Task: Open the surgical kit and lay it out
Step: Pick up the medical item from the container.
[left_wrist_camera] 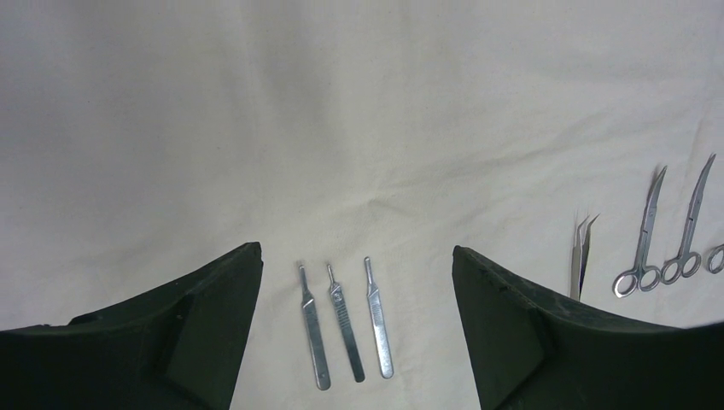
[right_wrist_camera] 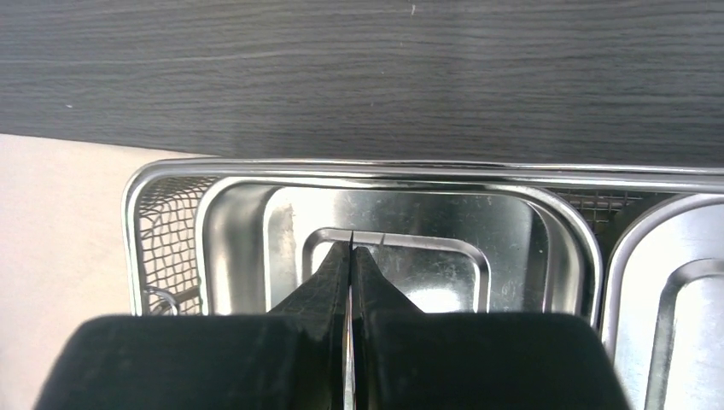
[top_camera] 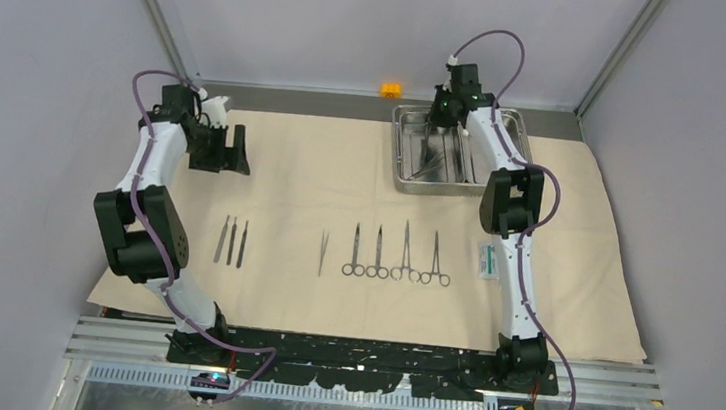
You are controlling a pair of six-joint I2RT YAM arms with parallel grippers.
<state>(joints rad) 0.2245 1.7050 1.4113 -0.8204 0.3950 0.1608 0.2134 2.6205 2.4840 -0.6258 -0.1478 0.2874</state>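
One steel sliver, perhaps, in right hand inside tray.

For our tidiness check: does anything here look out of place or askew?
Nothing is askew: the straight handles, tweezers and clamps lie in a neat row on the beige cloth. Only an orange block sits off it, at the far edge.

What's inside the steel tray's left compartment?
The right gripper, shut, reaches into the tray; the floor ahead of it is bare steel. Anything beneath its fingers is hidden.
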